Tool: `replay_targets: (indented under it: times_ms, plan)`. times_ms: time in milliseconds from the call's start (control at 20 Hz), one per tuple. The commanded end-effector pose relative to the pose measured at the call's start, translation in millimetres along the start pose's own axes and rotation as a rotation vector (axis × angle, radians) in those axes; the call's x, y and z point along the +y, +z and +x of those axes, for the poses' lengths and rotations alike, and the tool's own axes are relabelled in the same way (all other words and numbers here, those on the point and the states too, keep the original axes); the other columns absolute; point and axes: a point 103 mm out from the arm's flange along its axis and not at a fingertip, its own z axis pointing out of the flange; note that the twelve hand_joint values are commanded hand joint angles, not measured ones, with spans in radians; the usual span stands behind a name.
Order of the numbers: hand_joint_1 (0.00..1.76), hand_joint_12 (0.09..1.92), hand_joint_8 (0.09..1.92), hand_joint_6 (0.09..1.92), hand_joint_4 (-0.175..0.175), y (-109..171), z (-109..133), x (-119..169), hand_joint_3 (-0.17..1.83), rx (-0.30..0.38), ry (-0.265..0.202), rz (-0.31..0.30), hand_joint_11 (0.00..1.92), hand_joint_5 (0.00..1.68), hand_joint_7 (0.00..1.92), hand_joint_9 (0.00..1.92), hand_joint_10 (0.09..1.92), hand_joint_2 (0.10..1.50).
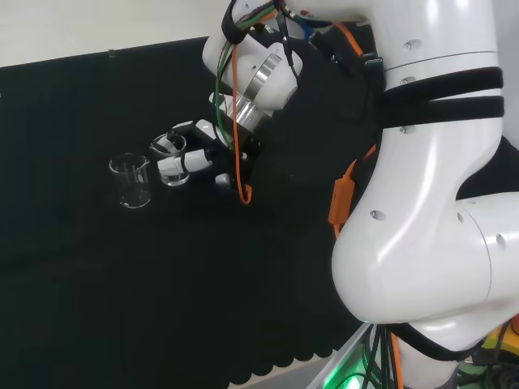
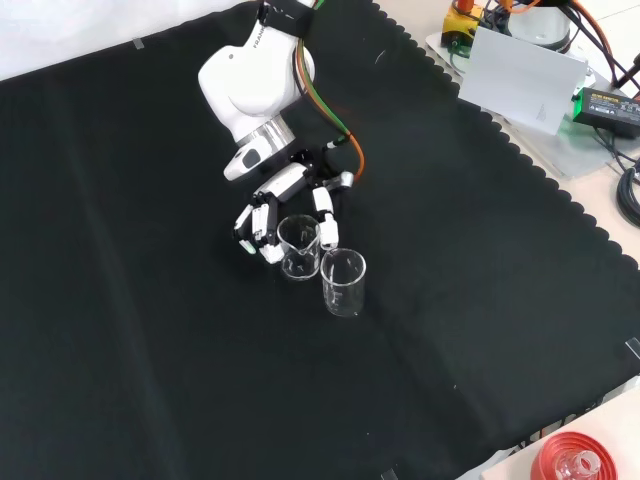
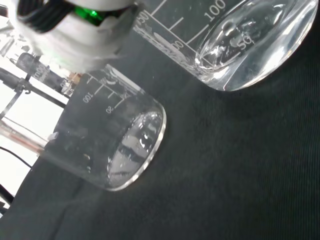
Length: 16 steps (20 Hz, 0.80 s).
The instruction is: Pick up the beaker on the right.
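Observation:
Two clear glass beakers stand upright on the black cloth. In the head view the right-hand beaker (image 1: 169, 147) sits inside the hand (image 1: 207, 154), with fingers curled round both of its sides. From the front, that beaker (image 2: 298, 250) stands between the fingers of the hand (image 2: 290, 187). The other beaker (image 1: 131, 182) stands free just to its left in the head view, and nearer the camera (image 2: 343, 285) in the front view. The wrist view has the grasped beaker's base (image 3: 240, 45) resting on the cloth, the free beaker (image 3: 115, 145) beside it, and a blurred white part of the hand (image 3: 75, 30).
The arm's white links (image 1: 430, 203) fill the head view's right. In the front view a red ribbed stand (image 2: 570, 462) with a flask sits at the bottom right corner, and a grey box (image 2: 525, 80) lies off the cloth at the top right.

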Motion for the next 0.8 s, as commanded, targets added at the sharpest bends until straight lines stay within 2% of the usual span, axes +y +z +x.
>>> replay_targets:
  times_ms: [50,250,450,650,800]
  plan:
    - [1.06,1.33,0.45,0.8,0.175,-11.4,4.8,2.4,0.08,-0.041,-0.018,-0.015,0.28,1.11,0.99,0.89,0.5,1.01]
    - [1.07,1.31,0.39,0.73,0.175,-25.7,8.9,5.2,0.06,-0.083,-0.019,-0.005,0.35,1.15,1.11,0.98,0.46,1.01]
    - [1.09,1.28,0.25,0.63,0.175,-37.1,11.5,6.0,0.08,-0.13,-0.014,0.012,0.45,1.22,1.37,1.19,0.36,0.97]
    - [1.1,1.24,0.1,0.6,0.175,-44.7,14.2,6.5,0.29,-0.177,-0.014,0.023,0.53,1.25,1.52,1.33,0.23,0.86]
    - [1.11,1.23,0.09,0.62,0.175,-48.3,16.8,7.6,0.4,-0.198,-0.017,0.031,0.57,1.25,1.55,1.38,0.19,0.8]
